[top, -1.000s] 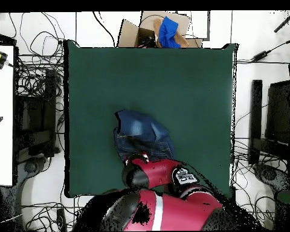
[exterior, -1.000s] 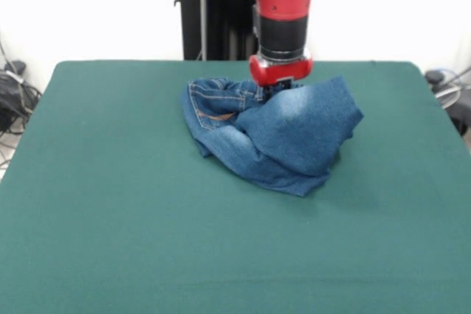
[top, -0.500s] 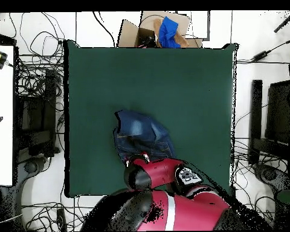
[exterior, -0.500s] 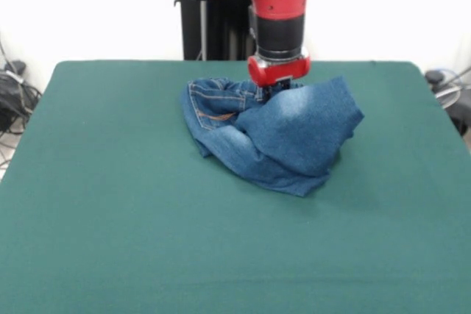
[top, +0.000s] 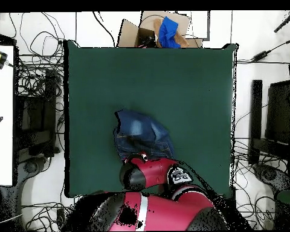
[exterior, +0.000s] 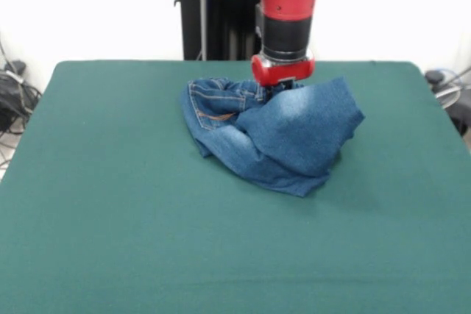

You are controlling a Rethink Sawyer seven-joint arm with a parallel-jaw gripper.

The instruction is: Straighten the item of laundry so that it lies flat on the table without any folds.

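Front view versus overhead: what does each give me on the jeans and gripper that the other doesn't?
Front only: the gripper meeting the jeans' far bunched edge, and a pocket's orange stitching. Its fingers are hidden. Overhead only: the whole table outline, a cardboard box and cables beyond it; the arm covers the gripper. Both: jeans crumpled and folded, not flat.
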